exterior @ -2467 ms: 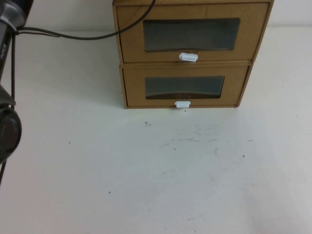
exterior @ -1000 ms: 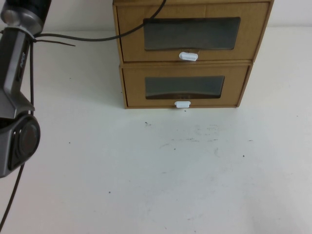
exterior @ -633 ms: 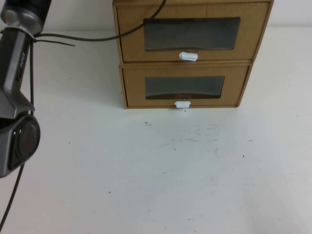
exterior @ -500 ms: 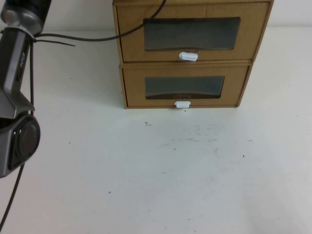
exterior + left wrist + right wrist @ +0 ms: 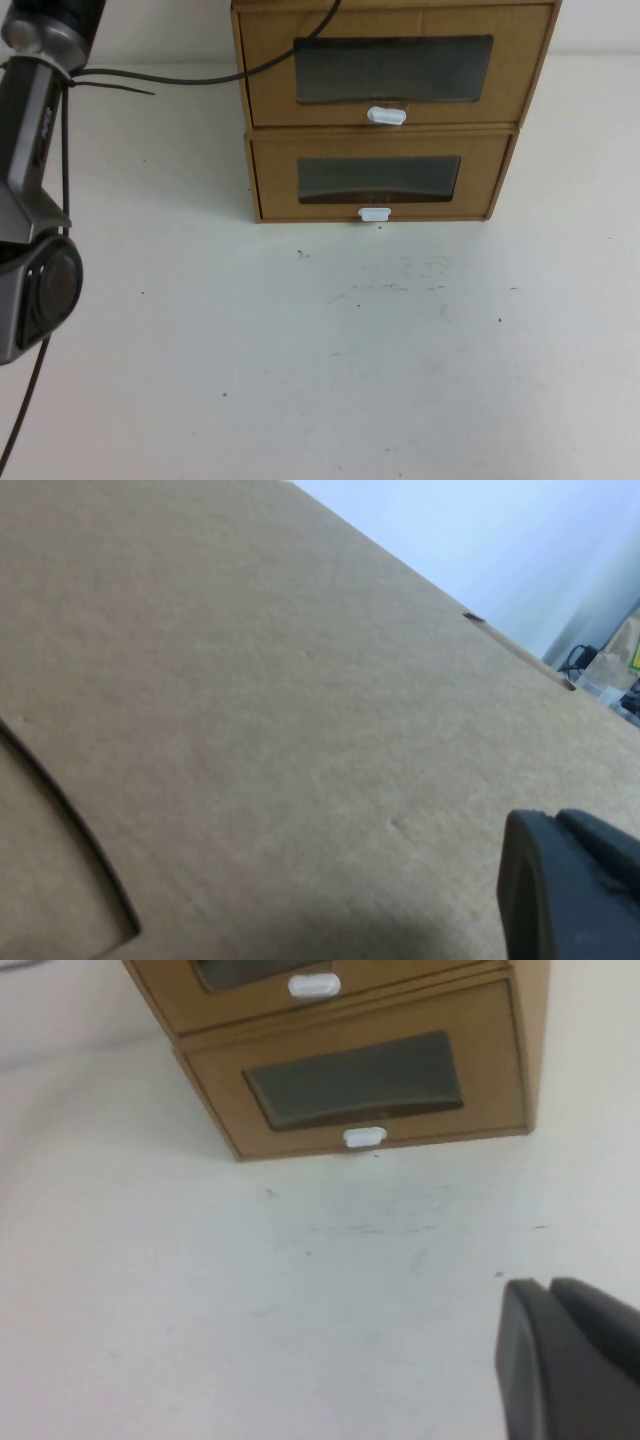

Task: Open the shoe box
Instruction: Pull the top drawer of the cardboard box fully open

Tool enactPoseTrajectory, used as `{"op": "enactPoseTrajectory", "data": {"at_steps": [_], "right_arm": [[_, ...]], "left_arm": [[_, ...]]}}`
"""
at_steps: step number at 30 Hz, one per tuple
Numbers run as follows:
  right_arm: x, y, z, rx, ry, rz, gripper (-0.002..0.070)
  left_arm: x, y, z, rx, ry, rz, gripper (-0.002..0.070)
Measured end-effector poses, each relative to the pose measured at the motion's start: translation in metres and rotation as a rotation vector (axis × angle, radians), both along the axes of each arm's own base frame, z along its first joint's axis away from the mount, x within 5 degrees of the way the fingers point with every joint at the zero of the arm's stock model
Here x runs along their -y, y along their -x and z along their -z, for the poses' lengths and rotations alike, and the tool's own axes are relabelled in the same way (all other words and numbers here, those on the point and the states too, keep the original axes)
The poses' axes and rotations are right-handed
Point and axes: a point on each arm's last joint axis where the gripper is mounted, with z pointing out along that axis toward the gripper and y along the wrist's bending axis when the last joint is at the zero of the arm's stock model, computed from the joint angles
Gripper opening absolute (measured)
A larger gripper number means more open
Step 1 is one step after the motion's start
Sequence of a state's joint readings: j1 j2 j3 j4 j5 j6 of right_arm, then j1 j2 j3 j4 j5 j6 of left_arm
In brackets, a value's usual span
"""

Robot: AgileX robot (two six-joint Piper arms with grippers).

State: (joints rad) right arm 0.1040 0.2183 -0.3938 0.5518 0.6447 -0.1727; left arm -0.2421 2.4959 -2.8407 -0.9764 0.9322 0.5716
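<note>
Brown cardboard two-drawer shoe box [image 5: 390, 140] sits closed far back on my white table [image 5: 300, 380]; left gripper [image 5: 566, 885] close against it, grip I cannot tell; right gripper [image 5: 566, 1360] pressed together over the tabletop

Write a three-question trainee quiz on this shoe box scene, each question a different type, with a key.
1. True or false: the upper shoe box and lower shoe box are both shut.
2. White pull tabs showing: A one, B two, C three?
3. Fill in: the left gripper is close to bare cardboard; the right gripper, shut, hangs back from the boxes over the ____.
Key: 1 true; 2 B; 3 table.
</note>
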Motion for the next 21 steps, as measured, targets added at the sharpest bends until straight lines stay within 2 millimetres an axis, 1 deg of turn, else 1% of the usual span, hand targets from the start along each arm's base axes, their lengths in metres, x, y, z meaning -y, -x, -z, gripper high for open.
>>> {"op": "enactPoseTrajectory", "data": {"at_steps": [3, 5, 9, 13, 16, 18, 21], "right_arm": [[0.003, -0.016, -0.031, -0.03, 0.165, 0.0, -0.0018], [0.004, -0.032, -0.047, -0.048, 0.263, -0.013, -0.0018], [0.0, -0.067, -0.066, -0.12, 0.371, -0.081, -0.0018], [-0.006, -0.102, -0.073, -0.192, 0.461, -0.17, -0.0018], [-0.015, -0.125, -0.072, -0.198, 0.561, -0.26, -0.0018], [-0.024, -0.137, -0.07, -0.196, 0.63, -0.32, -0.0018], [-0.038, -0.147, -0.067, -0.155, 0.777, -0.39, -0.0018]], "left_arm": [[0.0, 0.0, 0.0, 0.0, 0.0, 0.001, -0.0006], [0.0, 0.0, 0.0, 0.0, 0.0, 0.001, -0.0006], [0.0, 0.0, 0.0, 0.001, 0.001, -0.001, -0.0006], [0.0, 0.0, 0.0, -0.001, 0.002, -0.001, -0.0006], [0.001, 0.0, 0.0, -0.001, 0.002, 0.001, -0.0006], [0.001, 0.0, 0.0, -0.001, 0.002, 0.001, -0.0006], [0.001, 0.0, 0.0, -0.001, 0.002, 0.001, -0.0006]]}}
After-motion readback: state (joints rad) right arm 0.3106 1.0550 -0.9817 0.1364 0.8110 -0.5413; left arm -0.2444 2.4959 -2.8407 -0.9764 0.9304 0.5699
